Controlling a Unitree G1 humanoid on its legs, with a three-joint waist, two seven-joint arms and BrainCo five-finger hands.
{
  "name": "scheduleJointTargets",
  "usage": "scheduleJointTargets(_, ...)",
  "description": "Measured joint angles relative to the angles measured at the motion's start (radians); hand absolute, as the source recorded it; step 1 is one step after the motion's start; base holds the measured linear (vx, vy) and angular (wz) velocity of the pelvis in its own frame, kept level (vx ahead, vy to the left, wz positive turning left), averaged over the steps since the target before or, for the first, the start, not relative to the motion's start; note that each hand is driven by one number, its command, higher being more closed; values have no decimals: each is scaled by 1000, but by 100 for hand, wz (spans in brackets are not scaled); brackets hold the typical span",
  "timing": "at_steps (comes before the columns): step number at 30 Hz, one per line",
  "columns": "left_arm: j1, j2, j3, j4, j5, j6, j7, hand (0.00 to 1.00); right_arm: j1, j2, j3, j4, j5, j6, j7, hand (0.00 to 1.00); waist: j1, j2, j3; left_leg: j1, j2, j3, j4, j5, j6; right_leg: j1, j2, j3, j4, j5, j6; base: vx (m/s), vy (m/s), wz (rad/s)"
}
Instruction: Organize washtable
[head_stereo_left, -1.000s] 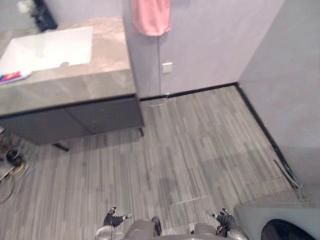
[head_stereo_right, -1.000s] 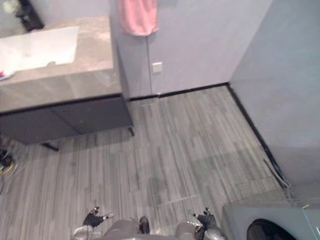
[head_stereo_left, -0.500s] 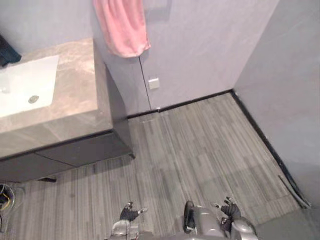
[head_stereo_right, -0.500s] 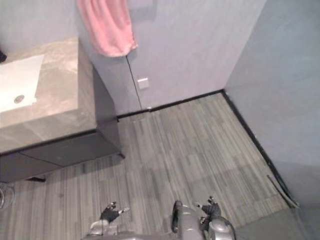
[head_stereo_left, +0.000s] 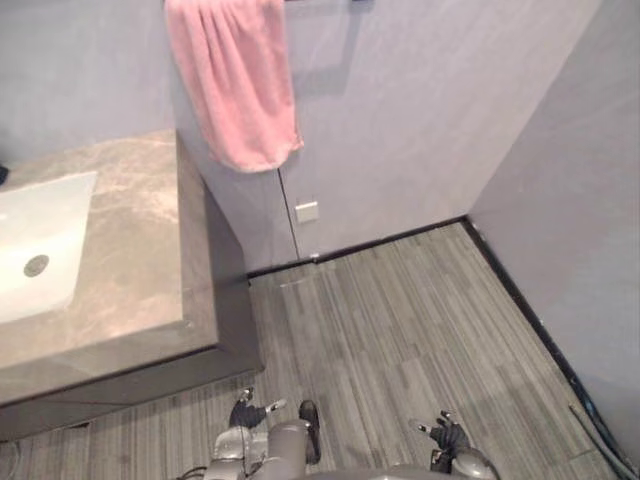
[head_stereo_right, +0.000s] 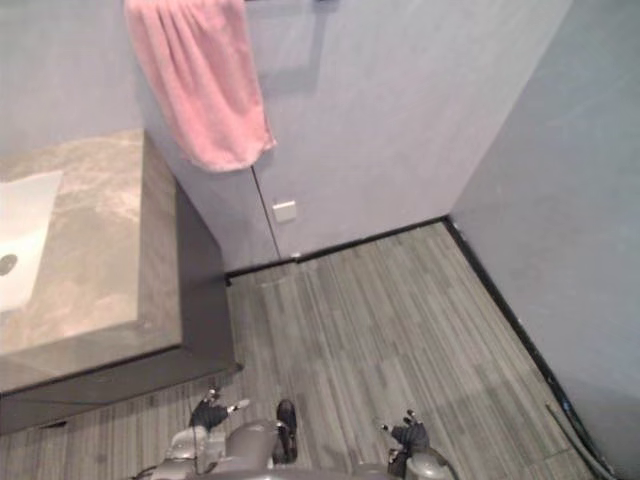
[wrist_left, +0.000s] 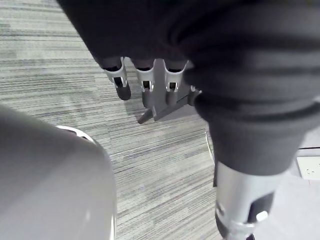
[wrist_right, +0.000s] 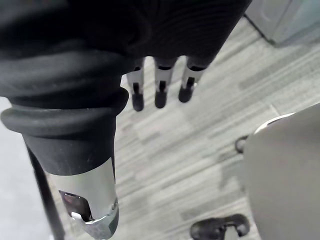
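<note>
My left hand (head_stereo_left: 246, 413) hangs low, fingers (wrist_left: 145, 85) straight and apart, holding nothing; my right hand (head_stereo_left: 448, 437) hangs the same way. Both are over the grey plank floor (head_stereo_left: 400, 320). The washtable (head_stereo_left: 140, 250) stands ahead on my left against the wall, its white basin (head_stereo_left: 40, 255) by the counter's left edge. A pink towel (head_stereo_left: 235, 80) hangs above its far right corner
</note>
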Motion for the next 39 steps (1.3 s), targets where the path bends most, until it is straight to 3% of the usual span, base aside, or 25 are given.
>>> scheduleJointTargets(1, -5, 3, -7, 10, 0, 2, -1, 0, 0, 0, 1, 3, -19, 0, 0, 0, 0, -1, 0, 43, -6, 10, -7, -22, 13, -47, -14, 20, 140, 14, 31, 481, 178, -19)
scheduleJointTargets(2, -6, 10, -31, 14, -2, 6, 0, 0, -10, 2, 2, 9, -25, 0, 3, 0, 0, 1, 1, 97, -12, 9, -29, -41, 20, -101, -29, 33, 298, 29, 86, 390, 129, -14)
scheduleJointTargets(4, -7, 14, -67, 16, -7, 9, -1, 0, -10, 2, 3, 9, -28, -1, 4, 0, -5, 3, 1, 160, -18, 0, -56, -55, 25, -148, -41, 20, 424, -14, 90, 316, 71, 10)
scheduleJointTargets(5, -6, 13, -84, 16, -9, 8, -1, 0, -8, 0, 6, 9, -32, -1, 5, 0, -6, 5, 1, 205, -19, -5, -84, -58, 23, -183, -49, -20, 448, -30, 69, 326, 43, 24)
scheduleJointTargets(7, -10, 9, -85, 16, -14, 9, -1, 0, -14, -2, 7, 7, -33, -3, 4, 0, -8, 9, 3, 247, -13, -25, -111, -57, 23, -237, -52, -68, 407, -41, 51, 327, -24, 33)
scheduleJointTargets(10, 2, 14, -100, 18, -16, 9, 0, 0, -28, -10, 6, 5, -32, -5, 4, 0, -31, 22, 8, 282, 24, -65, -116, -72, -2, -298, -32, -53, 215, -22, 48, 285, -130, 43)
scheduleJointTargets(11, 8, 16, -102, 18, -15, 8, 1, 0, -27, -10, 7, 6, -32, -5, 4, 0, -30, 22, 7, 300, 36, -76, -115, -86, -26, -305, -20, -26, 107, 37, 43, 274, -220, 32)
scheduleJointTargets(12, 15, 27, -102, 19, -15, 8, 1, 0, -22, -8, 9, 9, -31, -4, 4, 0, -29, 1, 0, 316, 35, -90, -113, -104, -56, -302, -23, -5, 17, 156, 44, 286, -249, 35)
scheduleJointTargets(13, 15, 30, -102, 28, -15, 9, 1, 0, -19, -10, 7, 10, -30, -5, 5, 0, -32, -6, -5, 324, 37, -105, -113, -113, -70, -298, -23, -2, 19, 205, 55, 297, -267, 29)
scheduleJointTargets(14, 12, 23, -101, 49, -15, 8, 2, 0, -19, -23, 6, 27, -33, -5, 4, 0, -29, 24, -18, 332, 66, -131, -117, -114, -81, -288, 4, -16, 31, 196, 36, 233, -224, 18)
scheduleJointTargets(17, 11, -8, -61, 52, -15, 7, 1, 0, -20, -33, -3, 25, -26, -7, 5, 0, -35, 57, -23, 309, 107, -142, -65, -103, -107, -266, 25, -66, 43, 142, 3, 229, -282, 29)
scheduleJointTargets(18, 10, -9, -55, 51, -15, 7, 1, 0, -20, -32, -4, 25, -22, -8, 4, 0, -35, 56, -22, 289, 112, -147, -15, -103, -108, -252, 26, -80, 41, 134, -4, 192, -310, 56)
scheduleJointTargets(20, 6, -16, -20, 32, -15, 5, 1, 0, -5, -28, -7, 22, -20, -8, 4, 0, -25, 41, -7, 182, 165, -119, 273, -76, -153, -160, 28, -128, 11, 107, -22, 148, -259, 58)
scheduleJointTargets(23, 19, -18, -12, 9, -15, -2, 0, 0, 0, -26, -7, 15, -18, -7, 4, 0, -25, 50, -1, 103, 222, -3, 423, -86, -140, -93, 30, -147, -11, 67, -27, 77, -68, 33)
scheduleJointTargets(25, 20, -16, -6, 5, -16, -8, 0, 0, 0, -20, -6, 18, -17, -7, 6, 0, -21, 50, -2, 63, 206, 28, 357, -99, -127, -79, 25, -144, -32, 62, -19, 101, 15, -2)
scheduleJointTargets(26, 20, -16, -2, 6, -16, -9, 0, 0, -1, -21, -6, 18, -13, -6, 6, 0, -20, 51, -1, 50, 177, 34, 243, -96, -126, -74, 17, -141, -39, 64, -15, 204, 138, -11)
scheduleJointTargets(27, 21, -17, -3, 8, -16, -9, 0, 0, -6, -22, -6, 16, -12, -7, 6, 0, -20, 57, -1, 53, 140, 26, 71, -72, -133, -72, 10, -139, -39, 58, 4, 230, 169, -8)
scheduleJointTargets(28, 20, -18, -3, 11, -16, -8, -1, 0, -5, -26, -6, 18, -13, -7, 6, 0, -17, 61, 1, 60, 126, 15, 20, 2, -87, -68, 9, -134, -38, 53, 14, 269, 192, -7)
scheduleJointTargets(29, 17, -11, -5, 15, -16, -8, -1, 0, -6, -18, -1, 27, -13, -3, 5, 0, -1, 50, 0, 107, 87, 37, -52, 14, -85, -54, -10, -110, -59, 56, 33, 211, 99, 8)
scheduleJointTargets(30, 13, -7, -5, 14, -16, -9, 0, 0, -5, -17, 7, 27, -14, -4, 7, 0, -1, 30, -5, 115, 72, 36, -61, 25, -68, -29, -8, -109, -109, 72, 38, 280, 95, 18)
scheduleJointTargets(32, 9, -2, -6, 14, -17, -10, -1, 0, -2, -14, 7, 36, -21, -3, 7, 0, 6, 26, 1, 92, 60, 34, 4, 10, -47, 35, -10, -108, -221, 131, 47, 294, 121, 33)
scheduleJointTargets(34, 8, 4, -5, 22, -16, -9, -1, 0, -6, -14, 6, 38, -23, -3, 7, 0, 2, 26, 0, 99, 41, 33, 10, -15, -35, 48, -26, -100, -230, 129, 52, 228, 117, 16)
scheduleJointTargets(36, 7, -1, -3, 35, -17, -10, -1, 0, -8, -14, 4, 38, -25, -3, 7, 0, 5, 30, -1, 106, 33, 35, 23, -61, -34, 40, -34, -83, -183, 108, 78, 174, 86, -14)
scheduleJointTargets(37, 4, 0, -2, 41, -16, -9, -2, 0, -10, -15, 2, 40, -28, -2, 8, 0, 4, 34, -4, 129, 32, 37, 8, -98, -31, 7, -46, -65, -89, 71, 88, 182, 85, -30)
scheduleJointTargets(39, 9, 4, -5, 52, -16, -6, -3, 0, -7, -14, -3, 30, -32, -1, 10, 0, -1, 31, -7, 189, 20, 52, -44, -98, -29, -95, -76, -36, 156, 52, 96, 135, 61, -26)
